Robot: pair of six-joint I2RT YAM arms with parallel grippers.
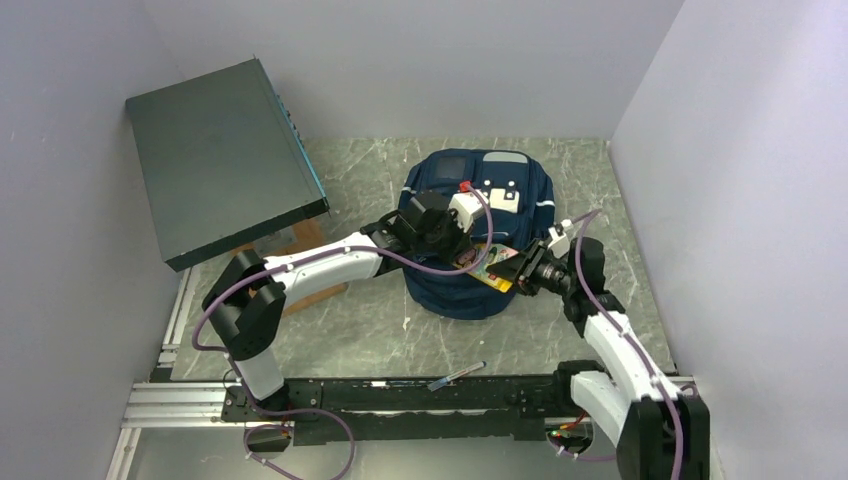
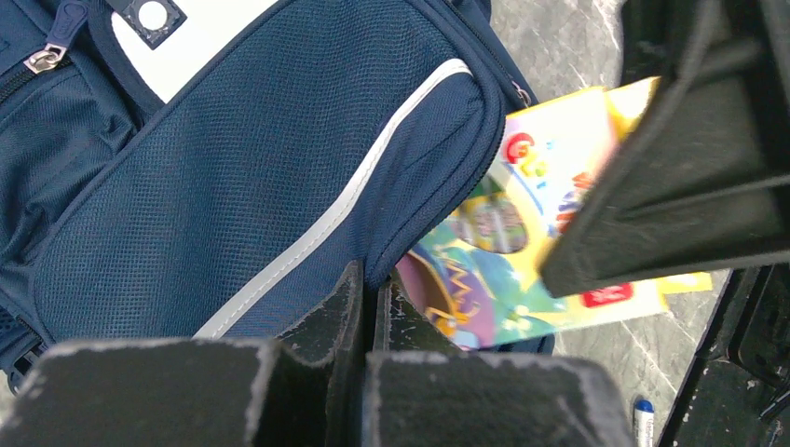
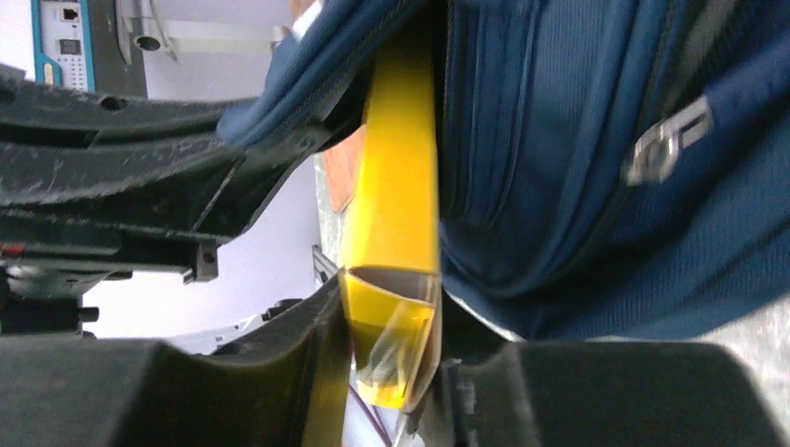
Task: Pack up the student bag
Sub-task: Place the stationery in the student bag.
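The navy student bag [image 1: 500,200] lies on the table in the top view. My left gripper [image 1: 462,240] is shut on the edge of the bag's opening flap [image 2: 373,270], lifting it. My right gripper [image 1: 515,268] is shut on the end of a flat yellow colourful box [image 1: 488,262], which sits partly inside the opening under the flap. In the left wrist view the box [image 2: 522,242] shows a cartoon print. In the right wrist view its yellow edge [image 3: 396,223] runs from my jaws into the bag [image 3: 606,186].
A big dark grey-green flat box [image 1: 215,150] leans on a wooden stand at the back left. A pen [image 1: 455,376] lies by the front rail, its tip seen in the left wrist view [image 2: 643,419]. Walls close in on both sides.
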